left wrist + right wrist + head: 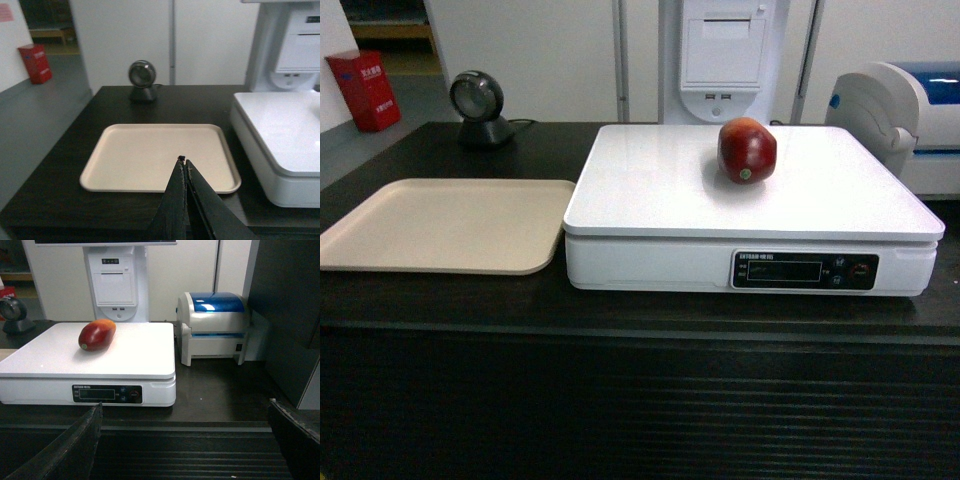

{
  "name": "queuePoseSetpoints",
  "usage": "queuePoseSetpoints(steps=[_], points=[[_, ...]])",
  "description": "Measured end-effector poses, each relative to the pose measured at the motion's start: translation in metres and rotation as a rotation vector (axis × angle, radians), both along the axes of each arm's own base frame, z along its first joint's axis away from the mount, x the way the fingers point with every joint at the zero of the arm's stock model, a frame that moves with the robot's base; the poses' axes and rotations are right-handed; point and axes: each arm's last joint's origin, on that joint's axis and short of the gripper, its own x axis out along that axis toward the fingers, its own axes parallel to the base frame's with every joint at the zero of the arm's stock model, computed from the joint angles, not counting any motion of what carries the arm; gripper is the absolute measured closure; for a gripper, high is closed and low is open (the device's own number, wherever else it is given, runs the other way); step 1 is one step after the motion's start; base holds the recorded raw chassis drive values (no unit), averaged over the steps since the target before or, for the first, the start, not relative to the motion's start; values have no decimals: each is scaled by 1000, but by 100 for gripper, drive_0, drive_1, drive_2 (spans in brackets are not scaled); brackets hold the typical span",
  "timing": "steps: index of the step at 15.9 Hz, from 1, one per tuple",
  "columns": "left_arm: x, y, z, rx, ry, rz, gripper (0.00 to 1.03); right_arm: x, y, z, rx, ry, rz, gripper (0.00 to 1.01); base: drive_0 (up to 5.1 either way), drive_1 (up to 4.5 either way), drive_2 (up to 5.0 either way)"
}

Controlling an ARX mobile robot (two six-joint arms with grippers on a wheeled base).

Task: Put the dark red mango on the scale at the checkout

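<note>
A: Start on the left. What do you see at that end of the checkout (440, 300)?

B: You have the beige tray (445, 225) lying flat near the left edge, bare, with the round scanner (480, 108) behind it by the back edge. Your left gripper (183, 161) is held in front of the tray, pointing toward it, its fingers pressed together on nothing.

A: And to the right of that?

B: The scale (650, 195) sits just beside the tray, display facing you. The dark red mango (747, 150) rests on the platform, toward its back edge and a little right of centre, free of any grip. I'd say that is where the task wants it.

A: Which way does it lie?

B: On its side. Your right wrist view shows the long axis running front-left to back-right, pale stem spot at the near end.

A: The right gripper (185, 440)?

B: Spread wide and empty, held low before the ribbed front, well apart from the fruit; the label printer (215, 327) stands right of the scale.
</note>
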Motion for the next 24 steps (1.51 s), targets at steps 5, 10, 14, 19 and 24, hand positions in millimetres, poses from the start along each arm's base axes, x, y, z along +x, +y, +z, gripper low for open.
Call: queuePoseSetpoints(steps=[5, 10, 14, 19, 24], points=[[-28, -1, -9, 0, -1, -12, 101, 0, 0, 0, 0, 0, 0, 3, 0, 0, 0], [-49, -1, -28, -1, 31, -13, 101, 0, 0, 0, 0, 0, 0, 3, 0, 0, 0], [-60, -1, -20, 0, -6, -12, 101, 0, 0, 0, 0, 0, 0, 3, 0, 0, 0], [-70, -1, -18, 0, -14, -12, 101, 0, 0, 0, 0, 0, 0, 3, 0, 0, 0], [-77, -1, -18, 0, -16, -12, 101, 0, 0, 0, 0, 0, 0, 3, 0, 0, 0]])
